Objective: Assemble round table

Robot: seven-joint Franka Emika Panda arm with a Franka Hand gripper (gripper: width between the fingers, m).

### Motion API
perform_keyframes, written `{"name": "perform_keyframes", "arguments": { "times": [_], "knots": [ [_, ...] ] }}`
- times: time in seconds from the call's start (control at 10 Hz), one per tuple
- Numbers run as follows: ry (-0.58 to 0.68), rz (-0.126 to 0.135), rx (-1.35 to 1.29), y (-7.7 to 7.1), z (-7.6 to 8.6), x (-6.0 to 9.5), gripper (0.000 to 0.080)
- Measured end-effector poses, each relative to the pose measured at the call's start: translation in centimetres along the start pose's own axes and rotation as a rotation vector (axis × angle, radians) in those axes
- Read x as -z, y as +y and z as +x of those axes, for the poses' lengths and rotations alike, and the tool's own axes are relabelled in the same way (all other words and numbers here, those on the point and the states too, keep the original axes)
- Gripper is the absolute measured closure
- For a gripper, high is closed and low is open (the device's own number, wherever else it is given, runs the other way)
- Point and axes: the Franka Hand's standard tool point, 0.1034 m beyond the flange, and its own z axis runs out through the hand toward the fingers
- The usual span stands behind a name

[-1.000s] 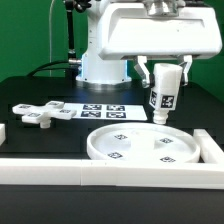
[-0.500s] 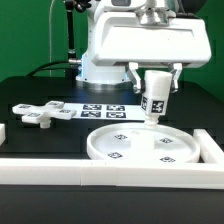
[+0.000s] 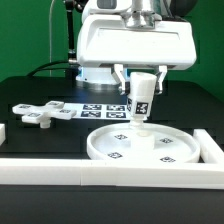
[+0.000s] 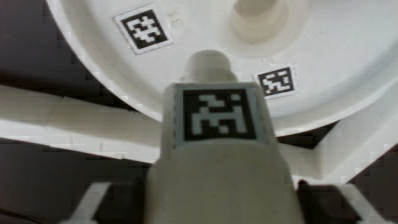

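My gripper [image 3: 141,82] is shut on the short white cylindrical leg [image 3: 140,101], which carries a square marker and hangs tilted just above the large rimmed disc top [image 3: 150,146]. The disc lies flat on the table near the front. In the wrist view the leg [image 4: 219,130] fills the middle between my two fingers [image 4: 118,195], pointing at the disc top [image 4: 329,40] and its raised centre hub [image 4: 263,12]. The flat cross-shaped base [image 3: 42,113] lies apart at the exterior view's left.
The marker board [image 3: 100,111] lies behind the disc near the robot's base. Long white border bars run along the front [image 3: 100,171] and at the exterior view's right [image 3: 212,148]. A small white block [image 3: 3,133] sits at the left edge.
My gripper has carried the leg toward the exterior view's left and lower, from beside the disc's far right rim to over the disc's middle.
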Motion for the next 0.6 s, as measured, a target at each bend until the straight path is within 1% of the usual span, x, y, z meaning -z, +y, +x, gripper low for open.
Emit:
{"name": "perform_keyframes", "arguments": {
  "times": [0.1, 0.3, 0.5, 0.6],
  "knots": [
    [0.001, -0.001, 0.0, -0.1, -0.1, 0.0, 0.039],
    [-0.013, 0.002, 0.004, -0.5, -1.5, 0.0, 0.039],
    [-0.019, 0.005, 0.006, -0.7, -1.8, -0.1, 0.039],
    [-0.023, 0.008, 0.01, -1.1, -2.0, -0.2, 0.039]
  ]
}}
